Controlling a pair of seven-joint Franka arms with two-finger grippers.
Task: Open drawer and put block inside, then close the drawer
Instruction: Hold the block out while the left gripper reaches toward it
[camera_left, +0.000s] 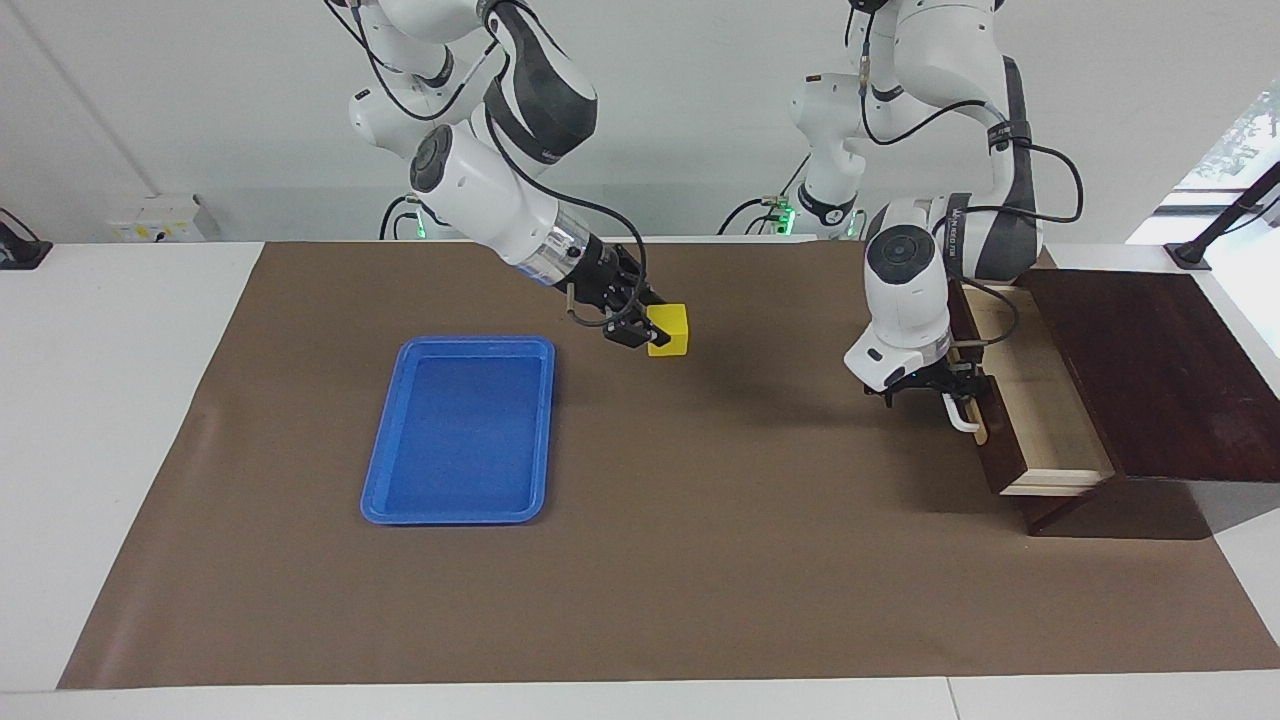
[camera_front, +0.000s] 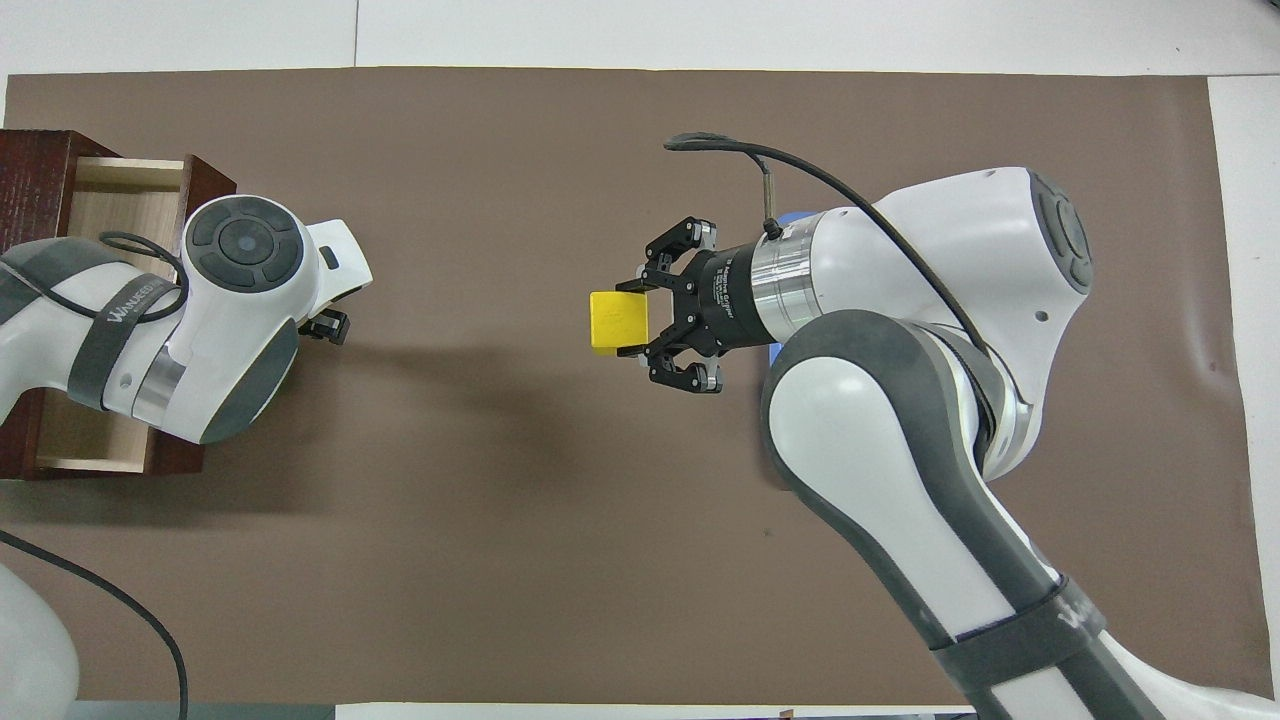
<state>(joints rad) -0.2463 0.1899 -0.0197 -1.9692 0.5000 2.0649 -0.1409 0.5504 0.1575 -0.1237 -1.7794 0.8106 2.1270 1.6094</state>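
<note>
The block (camera_left: 670, 329) (camera_front: 617, 322), a small yellow cube, hangs above the brown mat with my right gripper (camera_left: 650, 330) (camera_front: 640, 320) shut on it. The drawer (camera_left: 1040, 400) (camera_front: 110, 200) of the dark wooden box (camera_left: 1140, 370) (camera_front: 30, 170) stands pulled out, its pale wood interior showing and nothing visible in it. My left gripper (camera_left: 945, 385) (camera_front: 325, 327) is at the drawer's front, open, with its fingers hooked on the white bar handle (camera_left: 962, 412). From overhead, the left arm's wrist covers the handle and part of the drawer.
A flat blue tray (camera_left: 460, 430) lies on the brown mat (camera_left: 700, 560) toward the right arm's end, with nothing in it. From overhead, the right arm hides nearly all of it. The dark box sits at the left arm's end of the table.
</note>
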